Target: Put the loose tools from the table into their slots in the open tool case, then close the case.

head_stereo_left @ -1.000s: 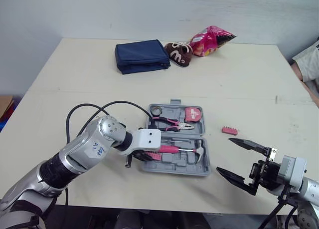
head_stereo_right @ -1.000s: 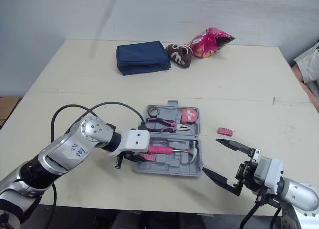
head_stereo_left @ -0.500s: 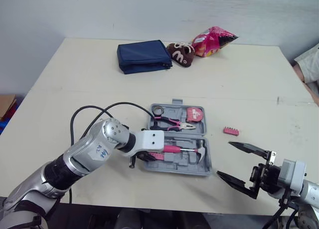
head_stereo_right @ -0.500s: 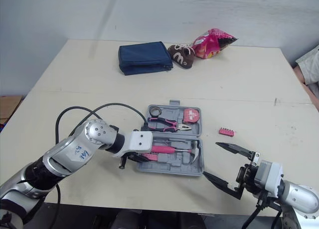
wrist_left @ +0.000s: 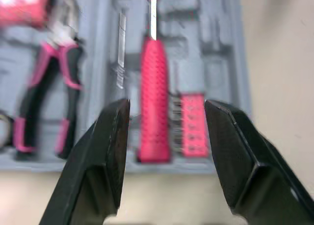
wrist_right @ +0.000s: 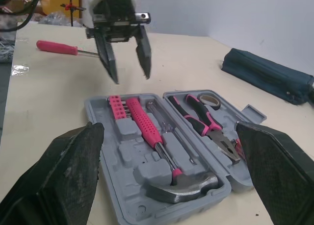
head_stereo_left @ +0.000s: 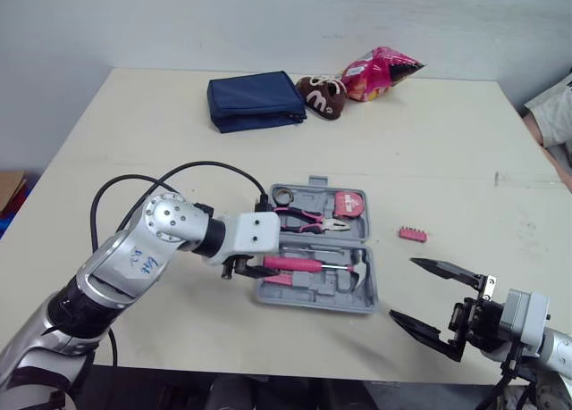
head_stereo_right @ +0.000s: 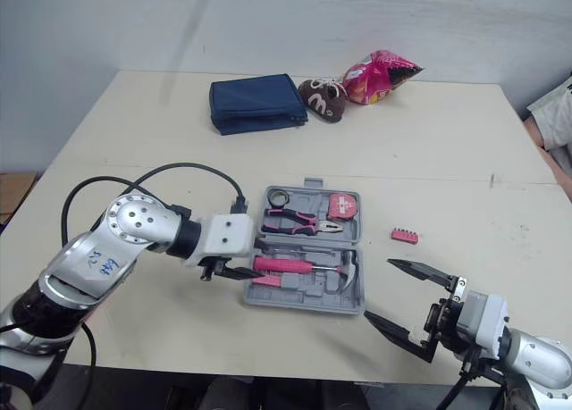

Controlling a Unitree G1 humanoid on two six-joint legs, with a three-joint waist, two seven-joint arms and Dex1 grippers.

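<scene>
The left tool hangs open and empty over the hammer, which lies seated in the open tool case. The right tool gapes wide, empty, probably readied for the loose bit strip on the worktop.

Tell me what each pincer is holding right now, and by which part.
Nothing. The left pincer is open beside the tool case; the right pincer is open, empty.
</scene>
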